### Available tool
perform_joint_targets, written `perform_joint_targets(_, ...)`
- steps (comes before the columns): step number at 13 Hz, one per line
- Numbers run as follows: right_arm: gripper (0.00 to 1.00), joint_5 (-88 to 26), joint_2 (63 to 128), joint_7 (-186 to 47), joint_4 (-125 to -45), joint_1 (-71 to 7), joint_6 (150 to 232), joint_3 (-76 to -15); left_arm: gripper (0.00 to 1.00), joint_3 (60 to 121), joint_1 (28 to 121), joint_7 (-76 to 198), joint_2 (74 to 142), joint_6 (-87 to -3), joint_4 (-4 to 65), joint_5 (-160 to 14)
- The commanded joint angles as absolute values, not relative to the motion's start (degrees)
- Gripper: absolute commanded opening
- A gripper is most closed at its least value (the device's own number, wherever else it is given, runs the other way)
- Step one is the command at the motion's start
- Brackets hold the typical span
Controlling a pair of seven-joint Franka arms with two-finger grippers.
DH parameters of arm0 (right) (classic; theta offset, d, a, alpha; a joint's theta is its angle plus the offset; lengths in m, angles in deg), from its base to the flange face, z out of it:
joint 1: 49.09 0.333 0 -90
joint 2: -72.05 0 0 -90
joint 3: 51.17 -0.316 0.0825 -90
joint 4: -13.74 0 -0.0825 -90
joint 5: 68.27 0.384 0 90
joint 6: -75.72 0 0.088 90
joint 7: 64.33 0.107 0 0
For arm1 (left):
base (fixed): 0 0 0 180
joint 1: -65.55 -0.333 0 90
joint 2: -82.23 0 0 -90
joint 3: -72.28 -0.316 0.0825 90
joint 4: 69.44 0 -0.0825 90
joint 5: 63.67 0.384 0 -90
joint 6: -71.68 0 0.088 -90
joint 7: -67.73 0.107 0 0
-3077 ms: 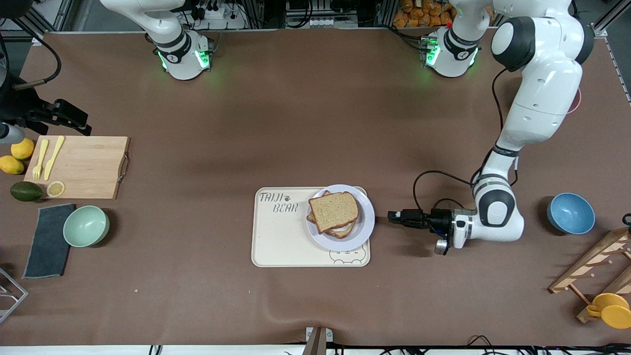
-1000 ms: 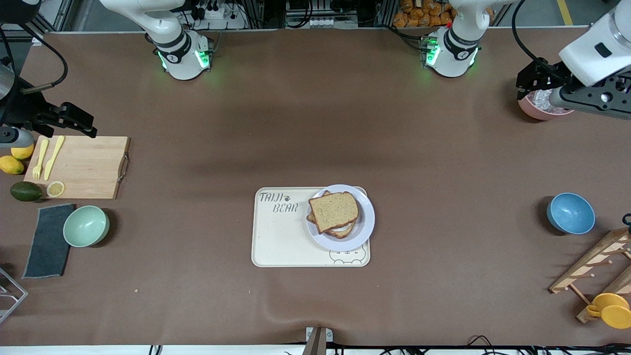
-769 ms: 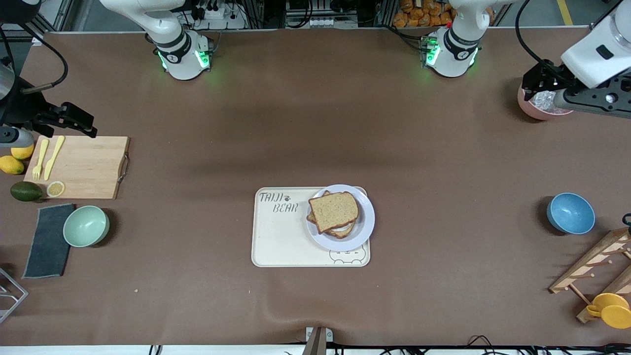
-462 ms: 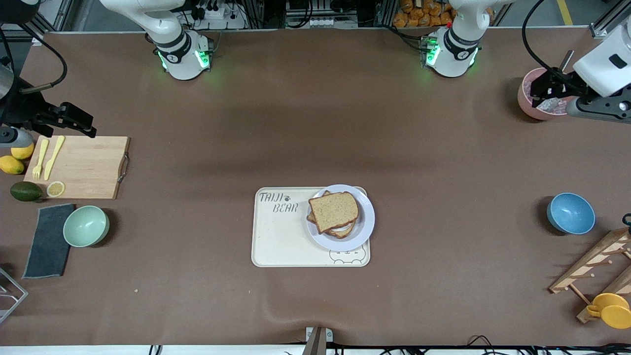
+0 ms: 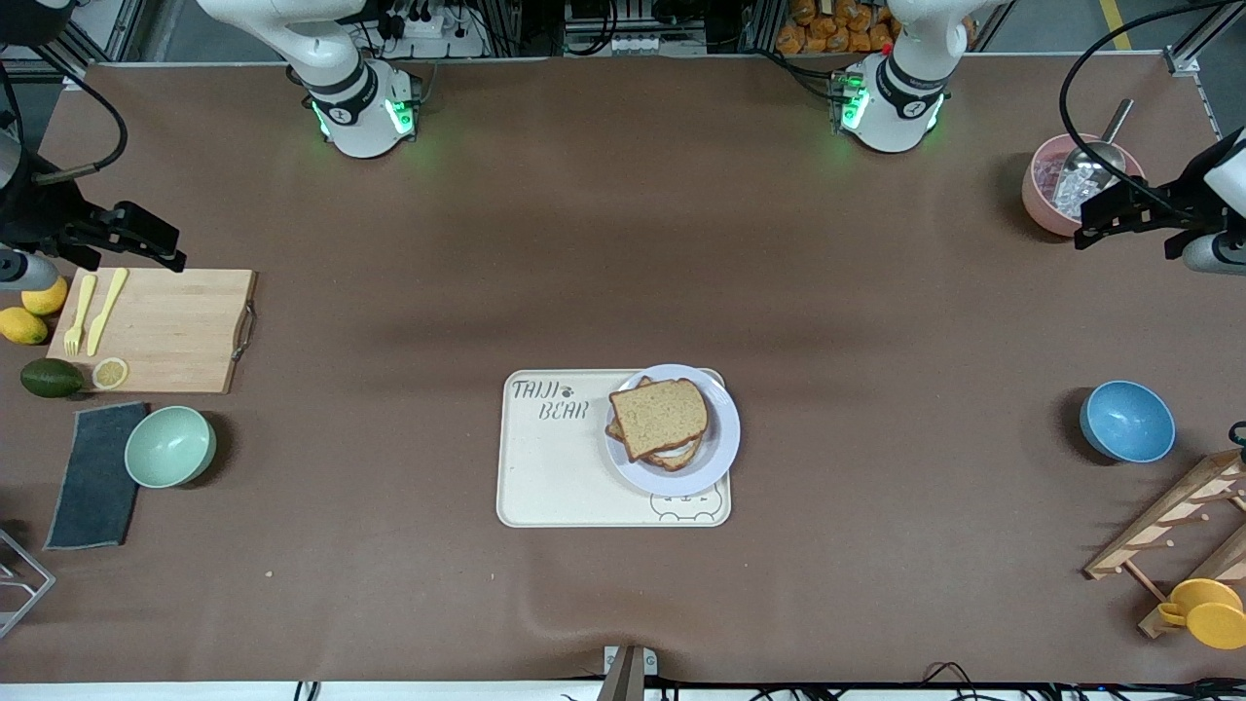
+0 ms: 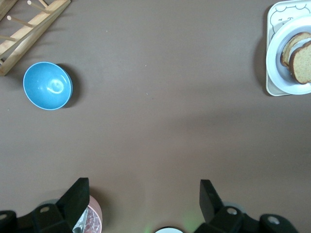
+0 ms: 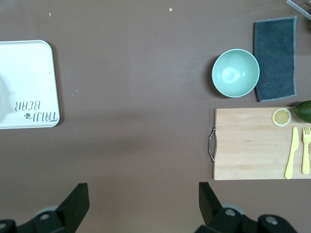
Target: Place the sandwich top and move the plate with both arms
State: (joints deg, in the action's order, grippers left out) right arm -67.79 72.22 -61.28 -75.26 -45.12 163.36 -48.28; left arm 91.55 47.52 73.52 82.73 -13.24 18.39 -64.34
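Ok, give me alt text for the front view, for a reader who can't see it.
A sandwich top lies on a stacked sandwich on a plate, which sits on a cream bear tray mid-table. Both arms are drawn back: the open left gripper is over the table by a pink bowl, the open right gripper over the table near a cutting board.

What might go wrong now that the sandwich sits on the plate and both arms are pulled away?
The plate overhangs the edge of the bear tray, so a nudge could tip it. The sandwich top lies askew on the lower slice, so it may slide during a move. The left hand, open, hangs above the pink bowl and its scoop; dropping could knock them. The right hand, open, waits over the cutting board.
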Motion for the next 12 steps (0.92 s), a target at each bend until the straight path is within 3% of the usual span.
perform_joint_targets(1, 1.00, -68.10, 72.13, -60.46, -74.15, -45.58, 162.29, -48.53, 1.00, 86.02, 53.30, 73.45, 78.71, -14.63, 22.14, -65.25)
perform_joint_targets(3, 1.00, -68.10, 72.14, -60.81, -74.15, -45.66, 162.29, -48.45, 1.00, 79.34, 60.16, 73.45, 78.45, -14.63, 22.23, -65.16)
perform_joint_targets(6, 1.00, -68.10, 72.48, -60.73, -74.15, -45.49, 162.55, -48.54, 1.00, 75.01, 66.32, 73.10, 78.01, -16.20, 23.99, -64.55)
perform_joint_targets(12, 1.00, -67.83, 72.49, -60.46, -74.06, -45.84, 162.82, -48.54, 1.00, 76.14, 67.04, 73.10, 78.53, -15.94, 22.85, -61.47)
